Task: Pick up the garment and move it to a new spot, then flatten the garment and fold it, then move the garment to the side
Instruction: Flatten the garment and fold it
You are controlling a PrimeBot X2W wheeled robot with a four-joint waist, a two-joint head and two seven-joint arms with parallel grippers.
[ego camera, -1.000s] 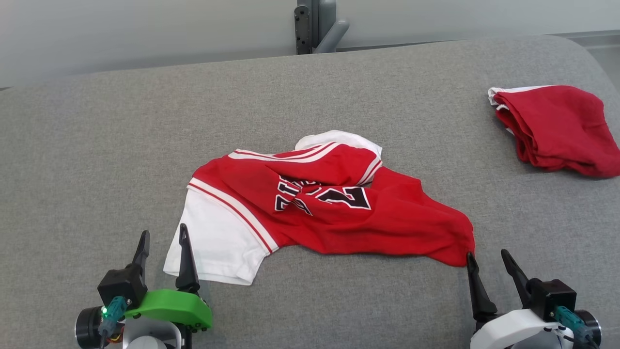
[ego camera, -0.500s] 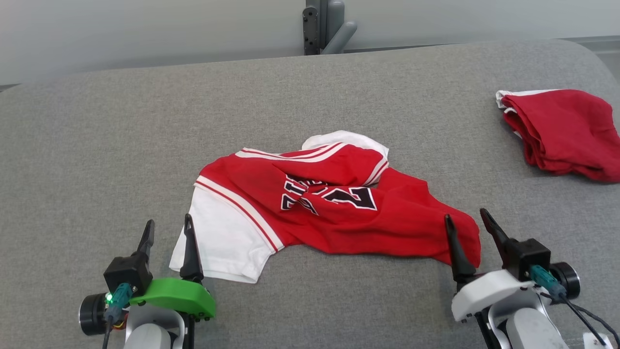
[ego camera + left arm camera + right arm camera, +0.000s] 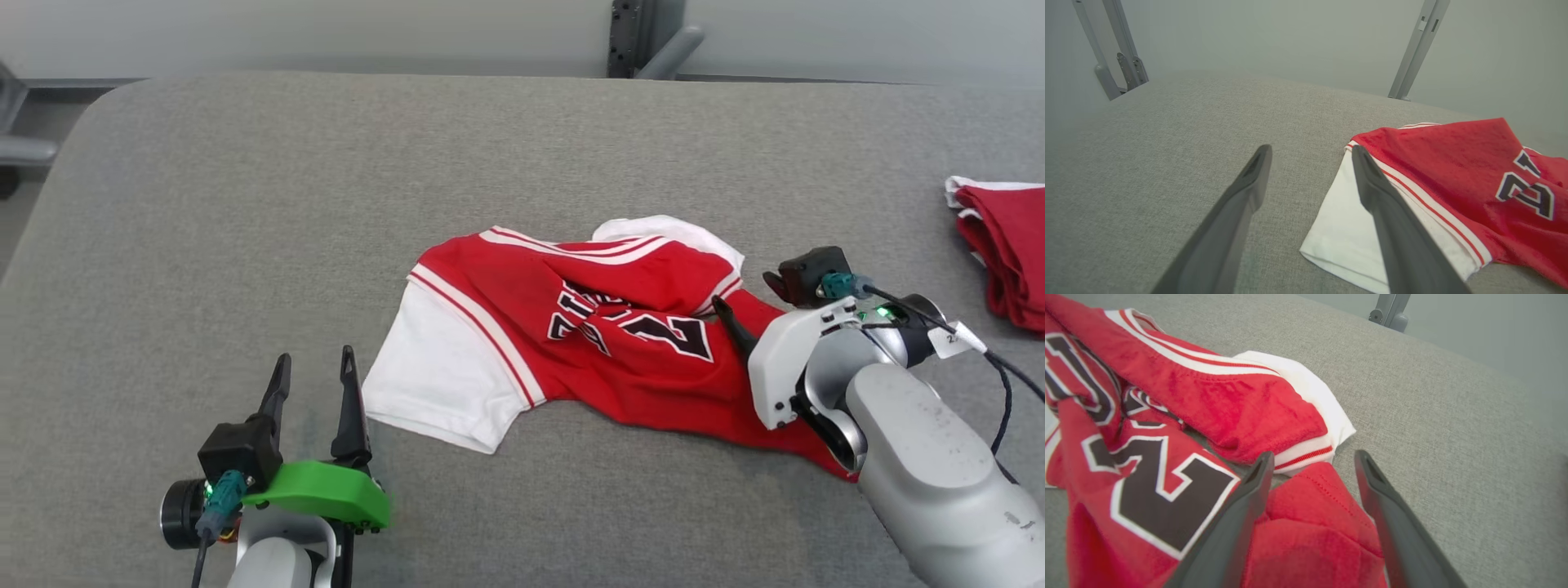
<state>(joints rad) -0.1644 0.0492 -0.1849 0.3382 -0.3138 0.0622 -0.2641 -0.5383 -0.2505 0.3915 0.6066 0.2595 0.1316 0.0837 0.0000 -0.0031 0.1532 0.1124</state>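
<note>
The garment (image 3: 608, 347) is red with white sleeves, red-and-white striped trim and black, white-edged figures, possibly numerals; the surface (image 3: 245, 204) is woven grey.

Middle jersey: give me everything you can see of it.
The jersey is red knit-looking cloth with white sleeves, red-and-white striped trim and black white-edged numerals. It lies crumpled and twisted on the grey pad, one white sleeve spread flat toward the robot's left, the other bunched at the far side. The open right claw straddles a red fold at its right end; contact unclear. The open left claw sits beside the flat sleeve.
</note>
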